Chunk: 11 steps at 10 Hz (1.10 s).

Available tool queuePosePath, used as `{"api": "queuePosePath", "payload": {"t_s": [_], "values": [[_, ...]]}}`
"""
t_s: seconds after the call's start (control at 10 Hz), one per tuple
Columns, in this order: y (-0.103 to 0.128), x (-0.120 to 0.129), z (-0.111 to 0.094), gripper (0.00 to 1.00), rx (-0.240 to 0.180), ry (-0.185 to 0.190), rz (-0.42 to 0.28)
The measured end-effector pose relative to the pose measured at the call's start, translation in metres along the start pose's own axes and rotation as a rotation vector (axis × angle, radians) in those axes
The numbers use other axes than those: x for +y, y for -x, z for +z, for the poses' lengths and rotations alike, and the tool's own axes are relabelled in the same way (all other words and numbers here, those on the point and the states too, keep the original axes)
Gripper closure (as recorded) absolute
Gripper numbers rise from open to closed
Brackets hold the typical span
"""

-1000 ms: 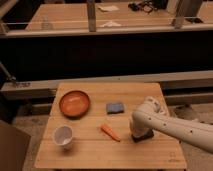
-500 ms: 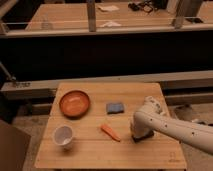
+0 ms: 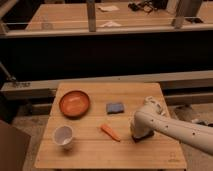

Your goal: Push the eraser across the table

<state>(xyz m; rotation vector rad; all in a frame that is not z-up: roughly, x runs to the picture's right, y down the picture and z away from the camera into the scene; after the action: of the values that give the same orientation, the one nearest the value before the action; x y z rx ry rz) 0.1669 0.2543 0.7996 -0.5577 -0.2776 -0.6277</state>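
Observation:
The eraser (image 3: 115, 107) is a small blue-grey block lying flat near the middle of the wooden table (image 3: 150, 155). My white arm comes in from the lower right. My gripper (image 3: 141, 134) points down at the table, to the right of and nearer than the eraser, about a hand's width from it and apart from it. An orange carrot-like piece (image 3: 110, 131) lies just left of the gripper.
An orange bowl (image 3: 75, 103) stands at the table's back left. A white cup (image 3: 63, 136) stands at the front left. A dark rail and a counter with papers run behind the table.
My gripper has stayed where it was. The eraser, bowl and cup have not moved.

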Motion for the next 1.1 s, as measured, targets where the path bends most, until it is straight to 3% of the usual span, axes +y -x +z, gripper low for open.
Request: {"api": "queuePosePath", "payload": {"t_s": [1.1], "values": [[-0.0025,-0.0022,0.0004,0.97,-0.004,-0.01,-0.003]]}}
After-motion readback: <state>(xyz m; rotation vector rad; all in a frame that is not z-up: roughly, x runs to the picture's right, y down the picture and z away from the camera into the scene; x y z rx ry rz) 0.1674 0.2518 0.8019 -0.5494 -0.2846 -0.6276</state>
